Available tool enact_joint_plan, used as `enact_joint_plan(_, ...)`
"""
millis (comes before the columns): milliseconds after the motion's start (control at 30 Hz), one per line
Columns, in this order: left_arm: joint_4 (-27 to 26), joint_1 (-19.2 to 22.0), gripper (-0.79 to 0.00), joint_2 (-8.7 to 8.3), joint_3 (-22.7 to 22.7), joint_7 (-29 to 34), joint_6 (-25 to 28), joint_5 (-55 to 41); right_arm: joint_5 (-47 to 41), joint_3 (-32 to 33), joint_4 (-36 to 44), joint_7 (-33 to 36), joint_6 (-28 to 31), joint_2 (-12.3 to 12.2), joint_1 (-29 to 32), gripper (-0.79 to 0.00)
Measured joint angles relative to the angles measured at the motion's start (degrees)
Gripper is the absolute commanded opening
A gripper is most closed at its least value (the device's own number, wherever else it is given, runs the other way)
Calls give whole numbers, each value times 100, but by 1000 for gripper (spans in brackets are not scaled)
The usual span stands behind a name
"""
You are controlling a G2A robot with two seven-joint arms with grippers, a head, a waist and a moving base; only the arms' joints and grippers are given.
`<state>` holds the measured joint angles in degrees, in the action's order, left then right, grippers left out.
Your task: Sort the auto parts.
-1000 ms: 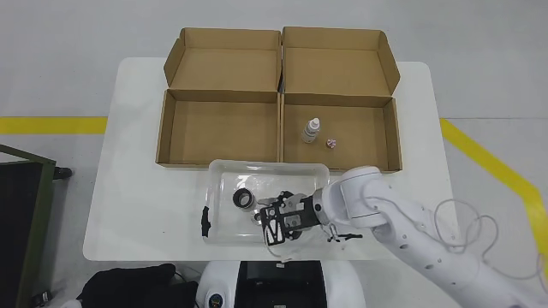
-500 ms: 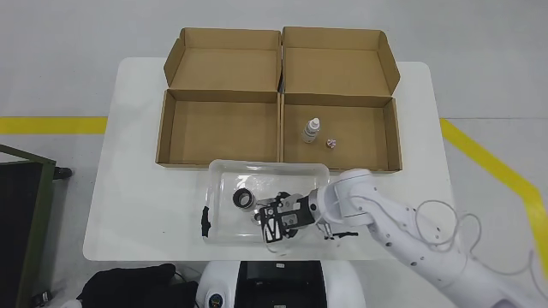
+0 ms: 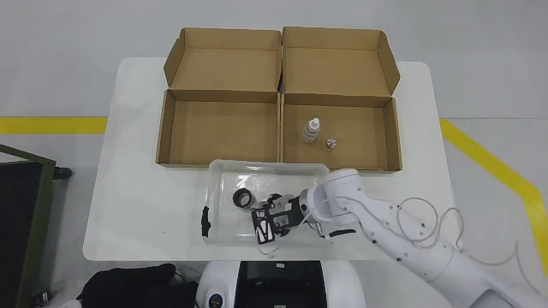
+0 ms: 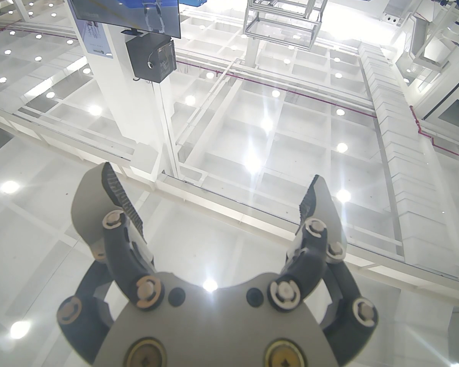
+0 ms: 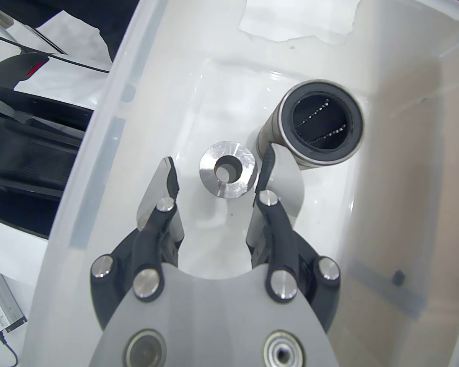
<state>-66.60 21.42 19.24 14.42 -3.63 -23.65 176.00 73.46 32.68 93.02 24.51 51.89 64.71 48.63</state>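
Observation:
A clear plastic bin [image 3: 265,164] stands at the table's front edge. Inside it lie a black-ended steel cylinder bearing [image 3: 243,198] [image 5: 313,131] and a small shiny metal bushing [image 5: 228,174]. My right gripper [image 3: 266,222] [image 5: 218,166] is lowered into the bin [image 5: 405,154], open, with one finger on each side of the bushing; one fingertip sits close to the bearing. My left gripper [image 4: 211,175] is open with nothing in it and points up at the ceiling.
Two open cardboard boxes stand behind the bin. The left box [image 3: 220,131] holds nothing. The right box [image 3: 377,128] holds a small white bottle [image 3: 311,129] and a tiny pinkish part [image 3: 330,144]. A black piece [image 3: 205,221] is stuck to the bin's left side.
My right gripper has slid leftward in the top view, further along the bin toward the bearing. The parts have not moved.

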Motion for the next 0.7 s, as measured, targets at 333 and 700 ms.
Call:
enact_joint_plan(333,0,0,0,0,0,0,0,0,208,-127,-257,-97,-7,144,-205,-489)
enact_joint_plan(700,0,0,0,0,0,0,0,0,153,-72,-326,-168,76,188,-191,-785)
